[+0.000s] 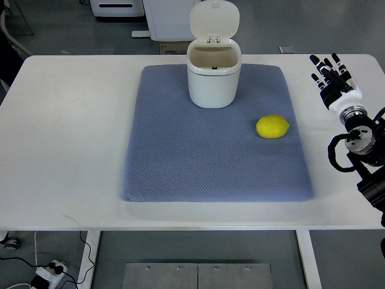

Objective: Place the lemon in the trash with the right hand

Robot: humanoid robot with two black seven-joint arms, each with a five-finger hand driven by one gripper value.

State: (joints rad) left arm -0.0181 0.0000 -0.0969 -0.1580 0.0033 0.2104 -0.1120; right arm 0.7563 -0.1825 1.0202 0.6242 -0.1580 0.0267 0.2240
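Note:
A yellow lemon [272, 127] lies on the right part of a blue-grey mat [180, 156]. At the mat's far edge stands a small white trash bin [213, 75] with its lid flipped up and its mouth uncovered. My right hand [332, 75] hovers over the table's right side, well to the right of the lemon and apart from it. Its black-and-white fingers are stretched out and hold nothing. The left arm does not show.
The mat lies on a white table [66, 138] whose front edge runs across the lower part of the picture. White furniture stands behind the table on the floor. Cables and a power strip [48, 272] lie on the floor at the lower left.

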